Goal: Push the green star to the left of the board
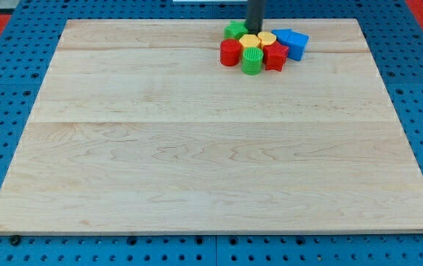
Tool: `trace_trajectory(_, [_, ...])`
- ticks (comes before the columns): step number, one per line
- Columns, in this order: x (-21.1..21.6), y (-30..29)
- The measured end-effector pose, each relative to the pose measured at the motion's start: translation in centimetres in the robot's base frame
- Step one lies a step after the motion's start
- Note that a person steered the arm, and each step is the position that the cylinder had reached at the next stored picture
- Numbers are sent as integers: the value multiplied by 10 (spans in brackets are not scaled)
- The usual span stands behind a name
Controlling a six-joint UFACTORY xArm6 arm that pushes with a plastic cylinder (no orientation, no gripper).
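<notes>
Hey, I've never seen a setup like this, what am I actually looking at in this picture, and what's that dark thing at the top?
This is one camera looking down at a pale wooden board resting on a blue pegboard table. The dark thing is a straight rod on a robot arm. It has no fingers and holds nothing; it only pushes things by sliding its lower end, my tip, along the board.

Near the view's top, right of centre, small blocks sit huddled together: a green star, two yellow blocks, a red block, a green round block, another red block and two blue blocks. My tip stands at the back of the cluster, just right of the green star.
</notes>
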State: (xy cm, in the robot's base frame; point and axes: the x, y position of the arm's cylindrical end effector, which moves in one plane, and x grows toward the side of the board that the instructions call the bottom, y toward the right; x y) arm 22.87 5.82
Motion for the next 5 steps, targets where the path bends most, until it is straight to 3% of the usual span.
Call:
trace_trajectory(2, [-11,-93])
trace_trajectory(5, [51,-114])
